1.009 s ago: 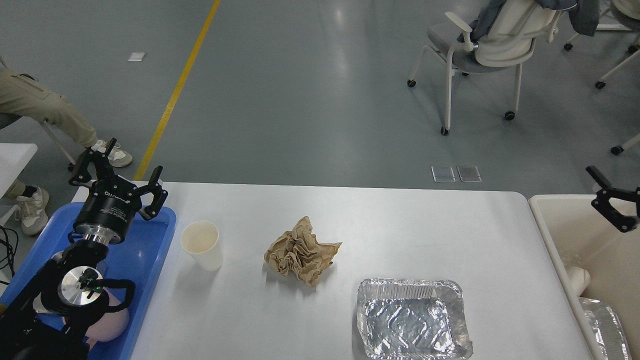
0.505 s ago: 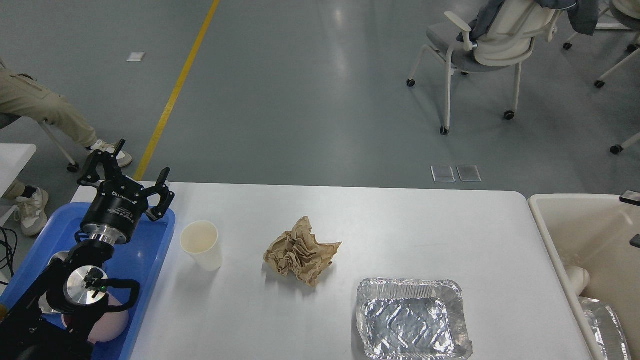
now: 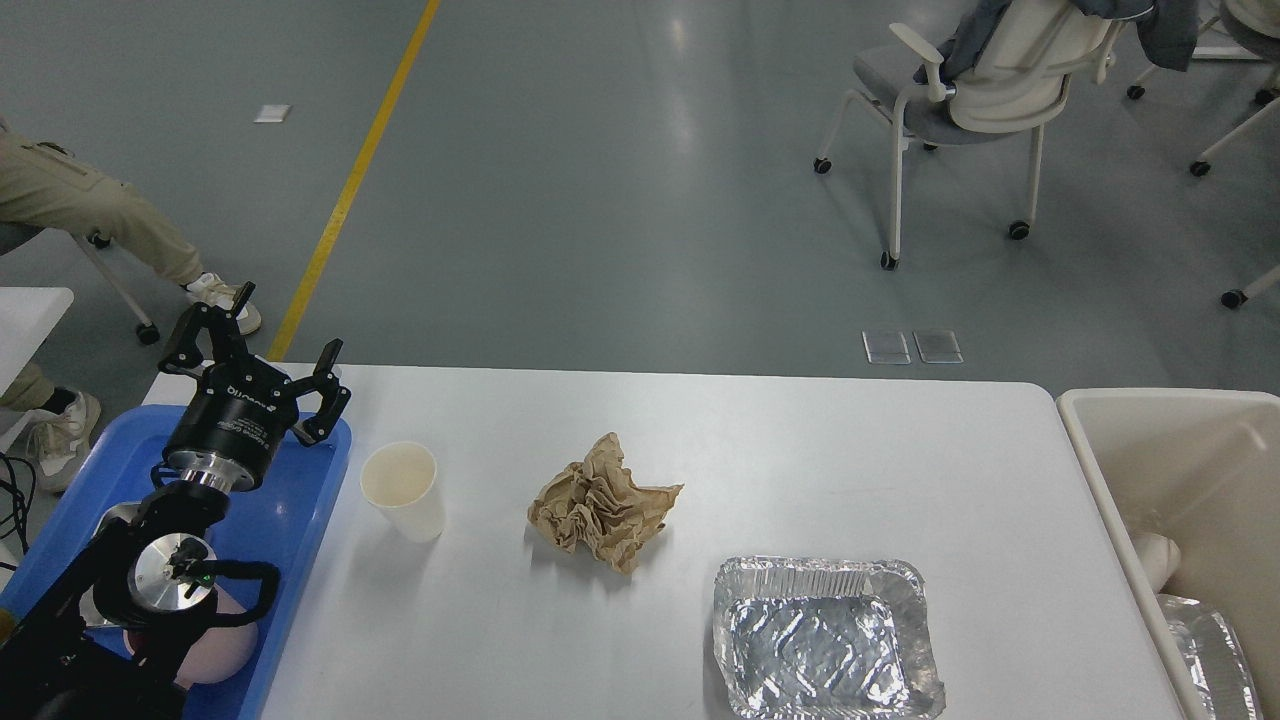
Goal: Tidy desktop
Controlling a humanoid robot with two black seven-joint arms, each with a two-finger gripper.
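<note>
The white desktop (image 3: 820, 460) fills the lower middle of the head view. On it stand a white paper cup (image 3: 403, 489) at the left, a crumpled brown paper (image 3: 602, 501) in the middle and an empty foil tray (image 3: 826, 637) at the front right. My left gripper (image 3: 262, 352) hovers open and empty above the far corner of the blue tray (image 3: 300, 480), left of the cup. My right gripper is out of view.
A beige bin (image 3: 1180, 500) at the right edge holds a white object and a foil piece. A pink object (image 3: 215, 650) lies in the blue tray under my left arm. A seated person's legs (image 3: 90, 220) are at far left, chairs (image 3: 980, 90) behind.
My right gripper, over the beige bin a second ago, has withdrawn out of view to the right. My left gripper has drifted slightly right, still open.
</note>
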